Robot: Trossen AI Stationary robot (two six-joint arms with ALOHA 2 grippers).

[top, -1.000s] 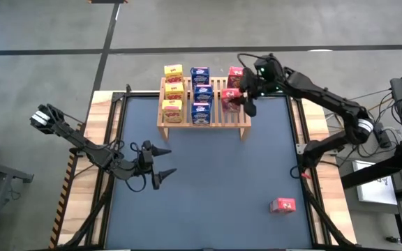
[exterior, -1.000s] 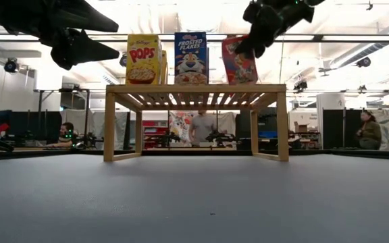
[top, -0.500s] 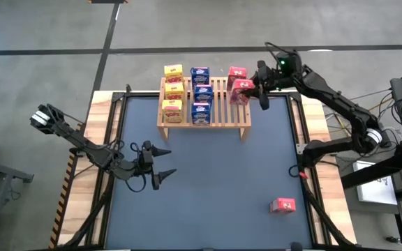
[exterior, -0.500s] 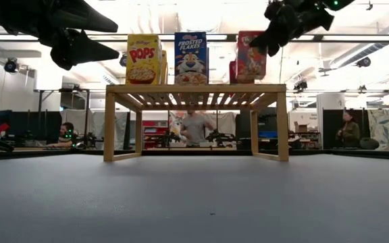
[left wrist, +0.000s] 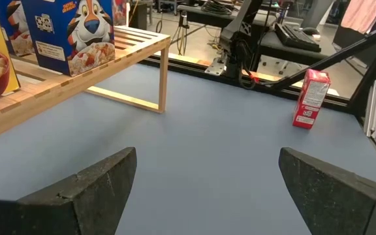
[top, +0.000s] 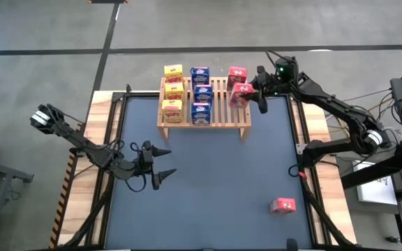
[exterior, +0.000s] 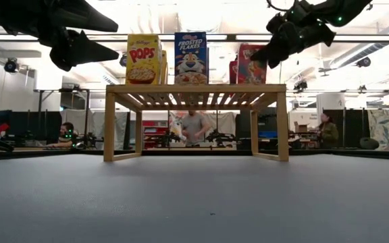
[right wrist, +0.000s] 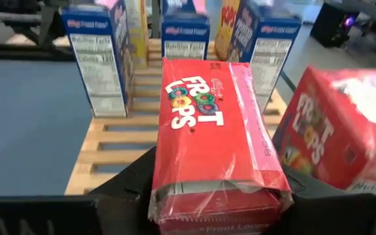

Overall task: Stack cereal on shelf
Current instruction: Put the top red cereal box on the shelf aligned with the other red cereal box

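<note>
The wooden shelf [top: 222, 120] stands at the table's far middle. Three yellow boxes [top: 173, 90] and three blue boxes [top: 201, 93] stand on it in rows, with one red box [top: 236, 72] at its far right. My right gripper [top: 251, 95] is at the shelf's right end, shut on a second red box [right wrist: 207, 130], which stands just in front of that red box [right wrist: 344, 130]. My left gripper [top: 160, 167] hangs open and empty over the table's left part; it also shows in the left wrist view [left wrist: 207, 189]. My right gripper pinches the red box between its two fingers [right wrist: 126, 192], one on each narrow side near its top end [right wrist: 168, 189]. The fingers come slanting down from the table's right. The box stands upright [exterior: 252, 64] with its bottom at the shelf's slatted top.
A third red box [top: 283, 205] stands upright on the dark mat near the table's front right; it also shows in the left wrist view [left wrist: 307, 98]. The mat between the shelf and the near edge is bare. People sit and stand in the room behind.
My right gripper has carried the red box toward the table's right edge over the shelf's right end. The box has turned from tilted to upright and has come down onto the shelf top.
</note>
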